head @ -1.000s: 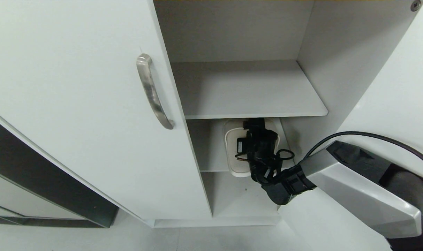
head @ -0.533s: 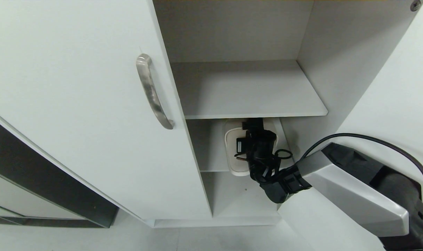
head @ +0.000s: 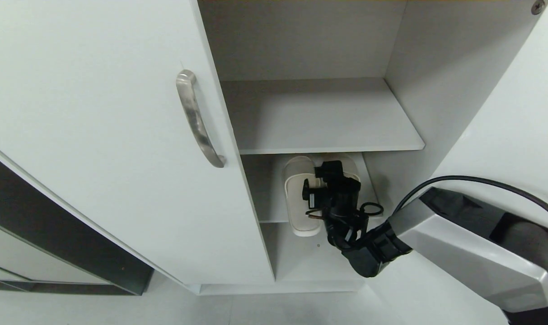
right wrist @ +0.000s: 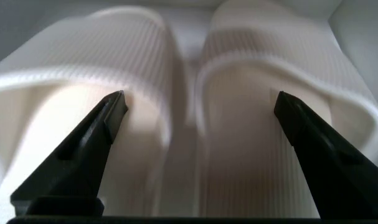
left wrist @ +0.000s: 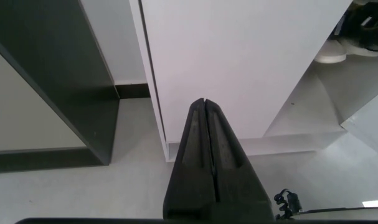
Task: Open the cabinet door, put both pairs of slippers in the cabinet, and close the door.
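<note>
Pale grey floor (head: 120,307) runs beneath a white cabinet (head: 436,67), with a dark grey panel (head: 52,234) beside it on the robot's left. One cabinet door (head: 97,135) is closed and carries a curved brushed-metal handle (head: 197,119). The right-hand door (head: 517,113) is swung wide open, exposing the shelves. An upper shelf (head: 319,117) lies bare, and below it sits a middle shelf (head: 267,194).

From the right, the silver and black right arm (head: 459,243) reaches into the opening under the upper shelf, a black cable (head: 481,180) looping over it. On the middle shelf is a pair of white ribbed slippers (head: 298,198), side by side with toes pointing into the cabinet; in the head view the nearer slipper's heel overlaps the shelf's front edge.

The right gripper (right wrist: 199,102) is spread wide over the pair and grips nothing, with one black fingertip above each footbed: the left slipper (right wrist: 83,93) and the right slipper (right wrist: 282,81). Whether the tips touch the footbeds cannot be told.

The left gripper (left wrist: 204,109) hangs above the floor near the cabinet's base, its fingers pressed together with nothing between them.
</note>
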